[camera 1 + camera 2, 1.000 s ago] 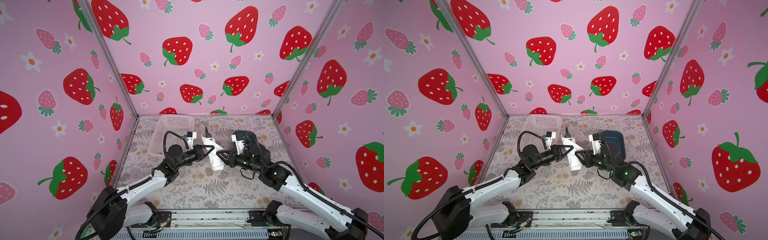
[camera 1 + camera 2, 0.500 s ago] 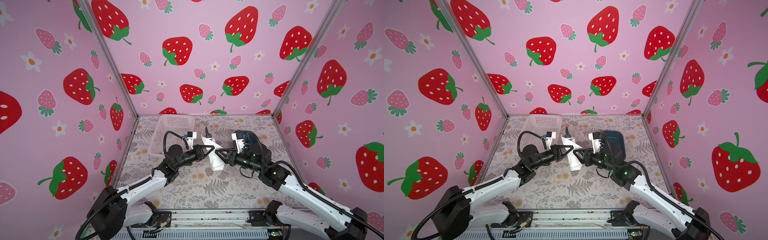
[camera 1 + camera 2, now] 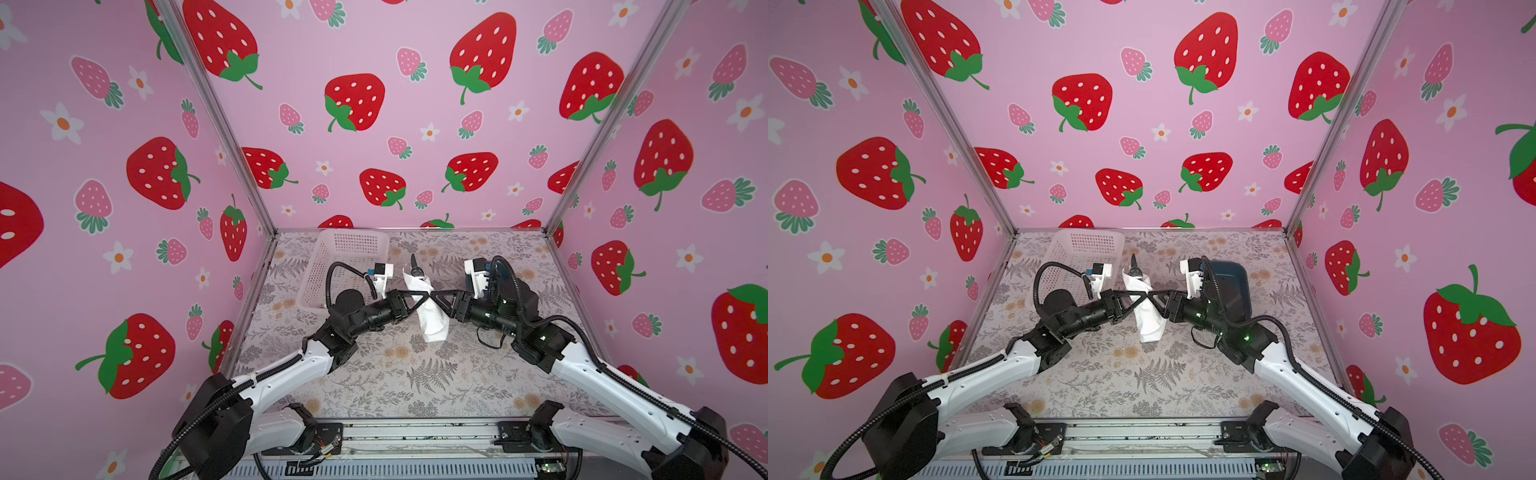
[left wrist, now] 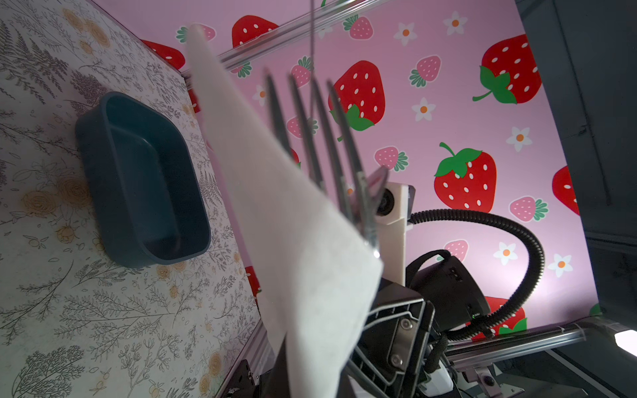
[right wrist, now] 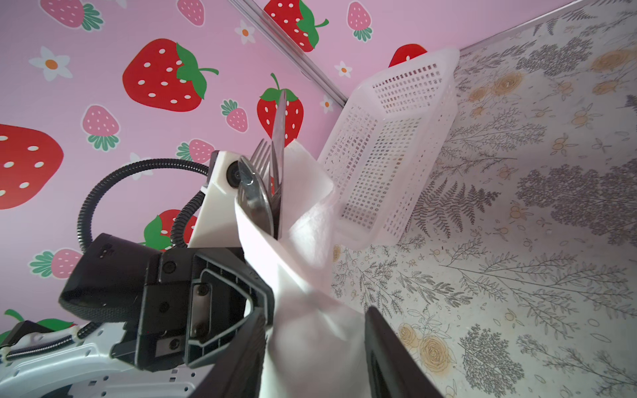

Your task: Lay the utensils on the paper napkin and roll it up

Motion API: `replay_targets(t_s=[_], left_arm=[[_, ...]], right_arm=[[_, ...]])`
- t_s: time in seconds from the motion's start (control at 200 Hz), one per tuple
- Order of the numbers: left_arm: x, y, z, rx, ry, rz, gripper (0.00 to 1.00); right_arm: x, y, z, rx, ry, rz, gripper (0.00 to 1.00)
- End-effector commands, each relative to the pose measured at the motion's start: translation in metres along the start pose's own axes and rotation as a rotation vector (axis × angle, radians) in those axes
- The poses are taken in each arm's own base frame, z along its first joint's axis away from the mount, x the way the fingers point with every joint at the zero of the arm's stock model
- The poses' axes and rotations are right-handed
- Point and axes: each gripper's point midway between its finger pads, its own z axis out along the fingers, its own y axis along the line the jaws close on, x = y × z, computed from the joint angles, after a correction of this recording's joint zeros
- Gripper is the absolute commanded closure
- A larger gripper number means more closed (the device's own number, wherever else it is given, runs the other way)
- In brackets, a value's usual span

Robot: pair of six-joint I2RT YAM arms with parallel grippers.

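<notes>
The white paper napkin [image 3: 431, 312] [image 3: 1148, 318] is rolled into a cone around the utensils [image 3: 414, 266] [image 3: 1134, 266] and hangs upright above the table in both top views. My left gripper [image 3: 419, 297] [image 3: 1139, 296] is shut on the roll's middle; its wrist view shows the napkin [image 4: 293, 224] and the fork [image 4: 320, 138] tines rising from my gripper [image 4: 310, 382]. My right gripper [image 3: 436, 297] [image 5: 315, 361] stands open, its fingers [image 5: 389, 361] on either side of the napkin [image 5: 310, 310]. The spoon [image 5: 255, 196] and fork [image 5: 262, 155] stick out of the top.
A white perforated basket [image 3: 345, 257] [image 5: 389, 155] stands at the back left, just behind my left wrist. A dark teal tub [image 3: 1233, 286] [image 4: 138, 172] sits at the back right behind my right arm. The flower-patterned table [image 3: 415, 374] is walled in pink.
My right gripper's jaws have spread wider around the napkin roll. The left gripper keeps its hold, and the roll has barely shifted, but my right arm has moved slightly.
</notes>
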Motion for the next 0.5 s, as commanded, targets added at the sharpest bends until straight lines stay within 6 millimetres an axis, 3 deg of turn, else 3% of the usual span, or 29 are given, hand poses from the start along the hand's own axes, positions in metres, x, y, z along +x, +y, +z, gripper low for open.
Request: replay_targets(t_s=[0.0, 0.14, 0.19, 0.31, 0.495], left_arm=[[-0.006, -0.028, -0.002, 0.083, -0.008, 0.045, 0.89], [-0.007, -0.028, -0.002, 0.086, -0.012, 0.045, 0.89], [-0.008, -0.029, -0.002, 0.087, -0.014, 0.045, 0.89], [-0.009, -0.031, -0.002, 0.090, -0.018, 0.049, 0.89], [-0.009, -0.031, -0.002, 0.090, -0.017, 0.049, 0.90]], right_arm=[[-0.003, 0.018, 0.000, -0.090, 0.011, 0.010, 0.50], [0.005, 0.023, 0.000, -0.134, 0.048, 0.013, 0.49], [0.008, 0.022, -0.001, -0.133, 0.057, 0.015, 0.44], [0.018, 0.014, -0.003, -0.122, 0.081, 0.025, 0.43], [0.028, 0.020, -0.005, -0.174, 0.122, 0.018, 0.43]])
